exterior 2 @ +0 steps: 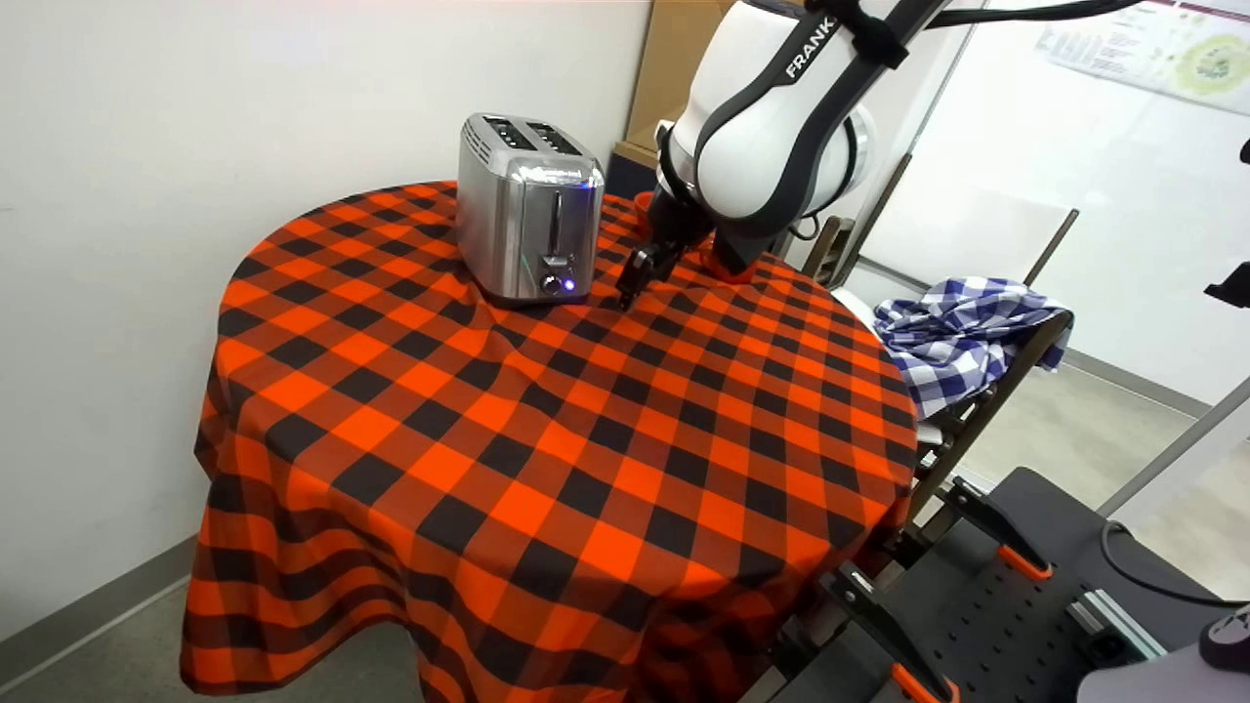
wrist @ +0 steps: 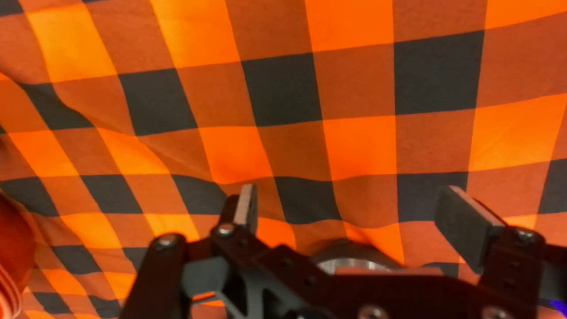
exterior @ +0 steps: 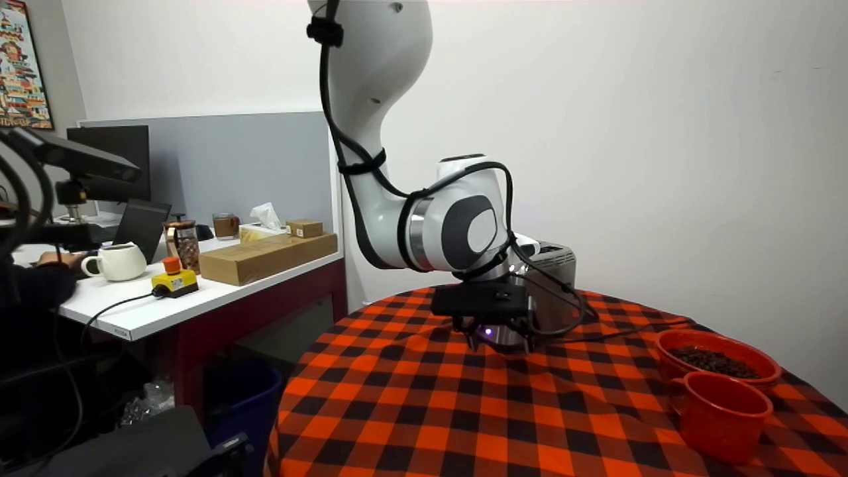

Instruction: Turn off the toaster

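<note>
The silver toaster (exterior 2: pixel 498 225) stands on the checkered tablecloth (exterior 2: pixel 547 469). Its front end shows a lever (exterior 2: pixel 556 261) low in its slot, a dark knob (exterior 2: pixel 552 284) and a lit blue-purple light (exterior 2: pixel 569 285). In an exterior view the toaster (exterior: pixel 556 291) is partly hidden behind the arm, and its light (exterior: pixel 488 331) shows between the fingers. My gripper (exterior: pixel 500 343) is open and empty, low over the cloth. It is in front of the toaster's control end and apart from it (exterior 2: pixel 633 283). In the wrist view the fingers (wrist: pixel 350 208) are wide apart; a toaster edge (wrist: pixel 354 263) shows behind the gripper.
A red bowl (exterior: pixel 712 361) of dark beans and a red mug (exterior: pixel 725 414) stand at the table's side. A red vessel (wrist: pixel 13 248) shows at the wrist view's left edge. A dark cord (exterior: pixel 623 334) runs from the toaster. A wall is close behind the table.
</note>
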Motion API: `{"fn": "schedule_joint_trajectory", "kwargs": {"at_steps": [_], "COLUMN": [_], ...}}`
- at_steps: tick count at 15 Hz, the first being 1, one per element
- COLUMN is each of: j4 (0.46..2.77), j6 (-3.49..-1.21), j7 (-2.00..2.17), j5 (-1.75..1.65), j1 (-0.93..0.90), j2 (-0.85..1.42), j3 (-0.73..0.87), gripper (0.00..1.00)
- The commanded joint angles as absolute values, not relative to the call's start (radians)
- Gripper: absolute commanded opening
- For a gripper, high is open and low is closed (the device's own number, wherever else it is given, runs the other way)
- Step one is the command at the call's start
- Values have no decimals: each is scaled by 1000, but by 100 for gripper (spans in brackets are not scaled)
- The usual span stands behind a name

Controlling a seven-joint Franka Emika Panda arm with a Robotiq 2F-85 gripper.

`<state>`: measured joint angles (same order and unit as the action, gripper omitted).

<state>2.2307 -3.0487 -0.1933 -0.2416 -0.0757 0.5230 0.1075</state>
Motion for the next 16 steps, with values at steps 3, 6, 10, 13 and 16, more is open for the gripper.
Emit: {"fn": "schedule_joint_trajectory", "kwargs": {"at_steps": [3, 6, 10, 13, 16], "j4": [2191, 2186, 2184, 2183, 2184], "j6": [-3167, -3209, -3258, -3298, -3335], "j7": [-174, -183, -193, -200, -209], "j5": [-257, -249, -244, -240, -234], "j1": [-125, -132, -142, -162, -184], "j2": [585, 601, 617, 628, 640], "j3": [154, 156, 161, 181, 202], "gripper": [100, 100, 100, 100, 100]}}
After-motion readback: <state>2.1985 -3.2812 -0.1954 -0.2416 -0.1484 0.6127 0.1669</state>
